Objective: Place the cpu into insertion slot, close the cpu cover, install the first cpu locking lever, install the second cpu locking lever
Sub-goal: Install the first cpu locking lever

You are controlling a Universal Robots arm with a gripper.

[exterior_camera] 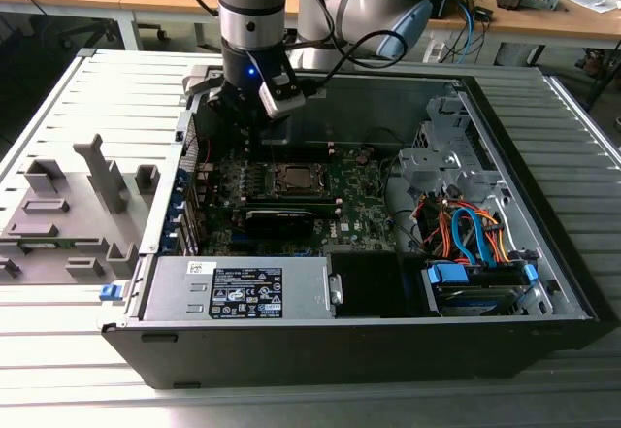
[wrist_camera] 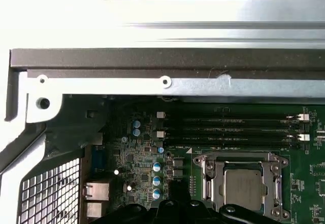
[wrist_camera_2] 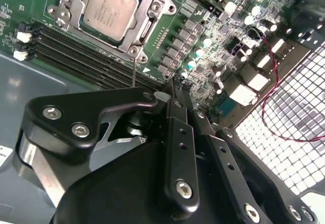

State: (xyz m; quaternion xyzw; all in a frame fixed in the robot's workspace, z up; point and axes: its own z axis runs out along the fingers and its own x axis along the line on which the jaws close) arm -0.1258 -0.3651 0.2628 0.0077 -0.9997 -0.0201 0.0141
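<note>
- Gripper (wrist_camera_2: 175, 89): fingers drawn narrow together, holding nothing, above the motherboard (wrist_camera_2: 30, 5) beside the socket.
- Cpu (wrist_camera_2: 110, 8) seated in insertion slot (wrist_camera: 242, 185); cpu cover (wrist_camera_2: 147, 18) lies closed over it.

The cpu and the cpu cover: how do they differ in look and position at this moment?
The cpu is a solid, flat, matte grey square; the cpu cover is a shinier silver frame with a large open window. The cpu sits in the middle, showing through that window, while the cpu cover lies closed around its edges. Both are square, metallic and lie flat in the insertion slot.
</note>
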